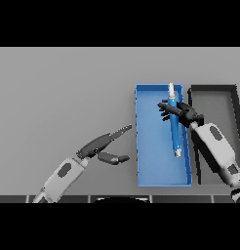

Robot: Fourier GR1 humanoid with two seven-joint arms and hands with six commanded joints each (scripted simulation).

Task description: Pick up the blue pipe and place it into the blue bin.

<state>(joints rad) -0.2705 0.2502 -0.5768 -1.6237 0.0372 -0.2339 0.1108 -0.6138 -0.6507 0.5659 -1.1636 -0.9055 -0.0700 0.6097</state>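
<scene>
A long blue pipe with pale ends lies lengthwise over the right side of the blue bin. My right hand is at the pipe's upper half, with its fingers curled round the pipe. I cannot tell whether the pipe rests on the bin's floor or hangs just above it. To the left of the bin, my left hand hovers over the table with straight fingers and holds nothing.
A black bin stands directly right of the blue one, partly covered by my right forearm. The grey table stretches to the left and back.
</scene>
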